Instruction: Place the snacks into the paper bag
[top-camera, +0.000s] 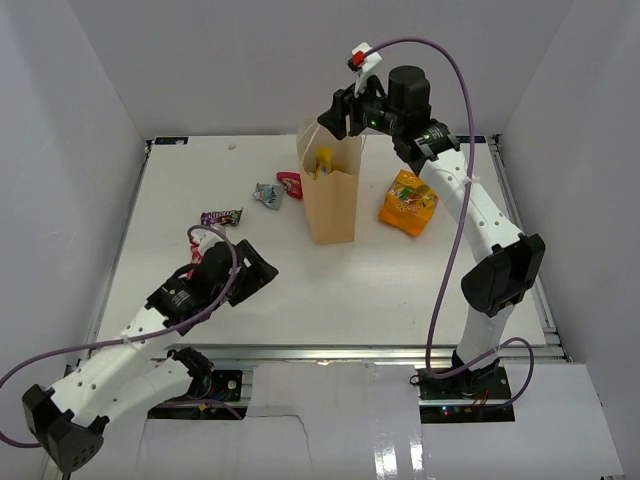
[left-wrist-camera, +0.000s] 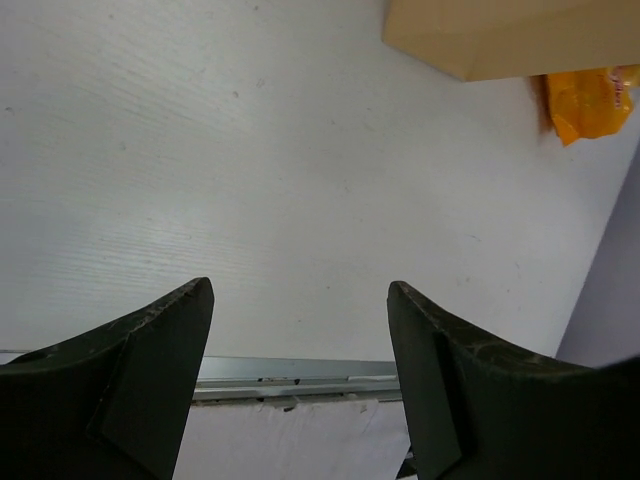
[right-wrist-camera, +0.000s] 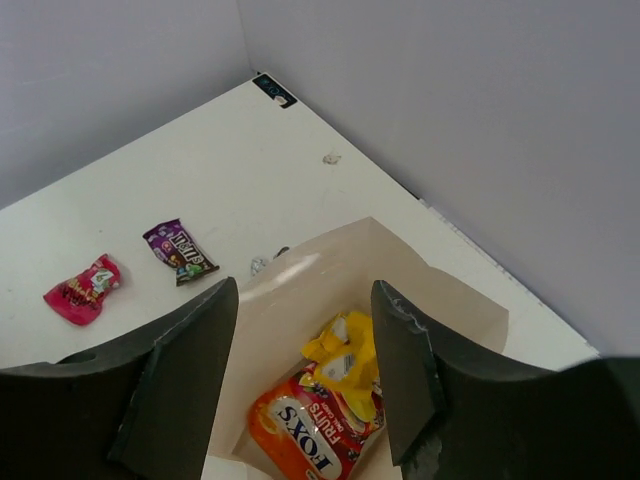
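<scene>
The tan paper bag (top-camera: 332, 210) stands upright mid-table. My right gripper (top-camera: 340, 115) hovers open and empty above its mouth. In the right wrist view, between the open fingers of that gripper (right-wrist-camera: 304, 300), the bag (right-wrist-camera: 440, 290) holds an orange snack bag (right-wrist-camera: 305, 445) and a yellow pouch (right-wrist-camera: 345, 365). A second orange bag (top-camera: 408, 202) lies right of the paper bag. A red packet (top-camera: 290, 184), a grey-teal packet (top-camera: 267, 193) and a purple bar wrapper (top-camera: 221, 216) lie to its left. My left gripper (top-camera: 258, 272) is open and empty, low over the table near the front left.
The left wrist view shows the left gripper (left-wrist-camera: 300, 300) over bare table, with the paper bag's base (left-wrist-camera: 510, 35) and the orange bag (left-wrist-camera: 590, 100) beyond. White walls enclose the table on three sides. A metal rail (top-camera: 330, 352) runs along the near edge.
</scene>
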